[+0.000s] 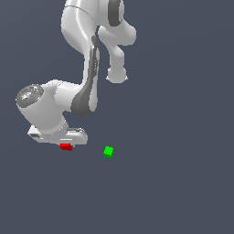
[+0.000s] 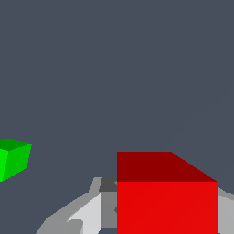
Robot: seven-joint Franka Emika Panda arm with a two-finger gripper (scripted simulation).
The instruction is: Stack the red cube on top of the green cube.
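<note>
The red cube (image 1: 66, 146) sits right under my white gripper (image 1: 66, 144) at the exterior view's left. My fingers are hidden behind the hand there. In the wrist view the red cube (image 2: 167, 201) fills the space between my grey fingers (image 2: 89, 212), which stand against both of its sides, so the gripper (image 2: 167, 217) is shut on it. The green cube (image 1: 108, 151) lies alone on the floor, a short way toward the exterior view's right of the red one. It also shows at the edge of the wrist view (image 2: 13, 159), apart from the gripper.
The white arm (image 1: 87, 68) rises behind and above the gripper. The floor (image 1: 173, 183) is a plain dark grey-blue surface, and no other objects show.
</note>
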